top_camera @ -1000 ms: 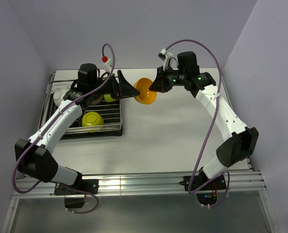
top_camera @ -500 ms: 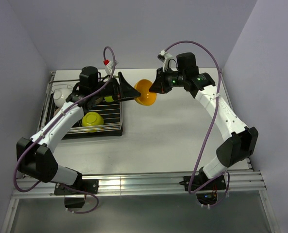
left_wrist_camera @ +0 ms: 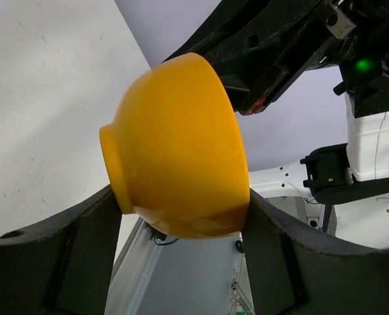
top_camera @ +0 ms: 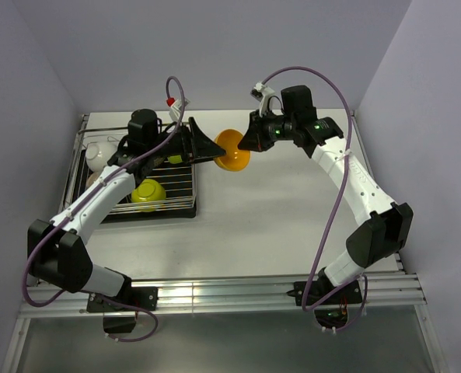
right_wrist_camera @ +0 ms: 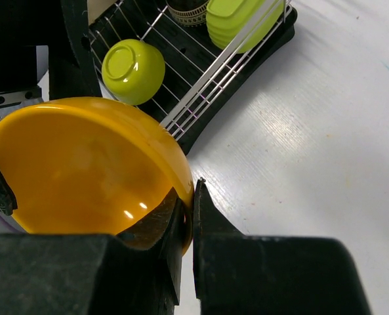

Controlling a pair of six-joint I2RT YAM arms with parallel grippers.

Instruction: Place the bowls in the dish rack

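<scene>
Orange bowl (top_camera: 232, 149) in mid-air, upper centre of frame, just right of the dish rack (top_camera: 179, 186). Right tool (right_wrist_camera: 189, 190) pinching its rim. Left tool (top_camera: 217, 148) spread either side of it, contact unclear. Lime bowl (top_camera: 148, 192) in rack.

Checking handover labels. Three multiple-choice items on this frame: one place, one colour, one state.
1. The orange bowl is: A inside another bowl; B between left gripper and right gripper; C out of view.
2. In the rack, the foot-up bowl is: A lime; B blue; C red.
3. The right gripper is: A open; B shut on the orange bowl's rim; C hidden.
B: both wrist views show it between them. A: right wrist view shows it lime. B: its jaws pinch the rim.
</scene>
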